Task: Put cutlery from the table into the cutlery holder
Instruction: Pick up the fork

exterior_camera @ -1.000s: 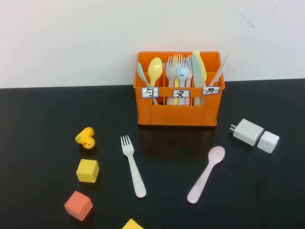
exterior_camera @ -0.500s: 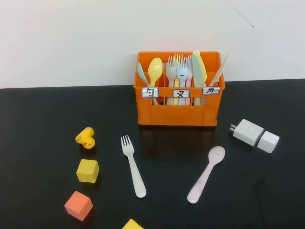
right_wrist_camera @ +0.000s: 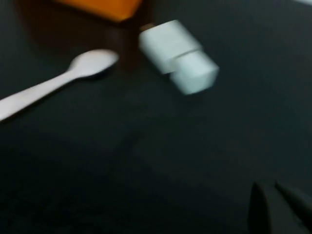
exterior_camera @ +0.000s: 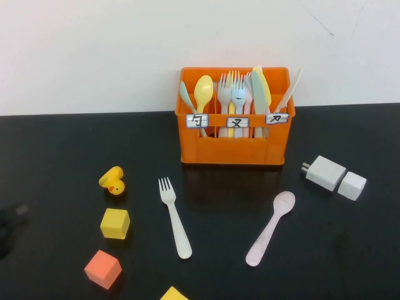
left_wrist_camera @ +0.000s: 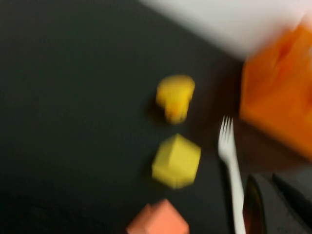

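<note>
A matte black bench (exterior_camera: 56, 144) fills the lower part of the high view, backed by a plain white wall (exterior_camera: 94, 50). At the far left edge a dark blur is the left hand (exterior_camera: 9, 219), high over the bench; its fingers (left_wrist_camera: 273, 204) are closed together on nothing. Next come a yellow duck toy (exterior_camera: 112, 181), a yellow cube (exterior_camera: 115, 223) and an orange-red cube (exterior_camera: 102, 269), with another yellow block (exterior_camera: 174, 294) at the near edge. The white fork (exterior_camera: 174, 216) lies flat, tines toward the wall. Behind it the orange cutlery holder (exterior_camera: 234, 150) stands upright near the wall, with spoons, forks and knives in its three labelled compartments. The pale pink spoon (exterior_camera: 270, 227) lies slanted in front of the holder, bowl farther from the robot. A white charger plug (exterior_camera: 325, 172) and a white block (exterior_camera: 352, 185) sit beside each other to the right. The right hand (right_wrist_camera: 280, 207) shows only in its own wrist view, over bare bench near the plug, closed and empty.
</note>
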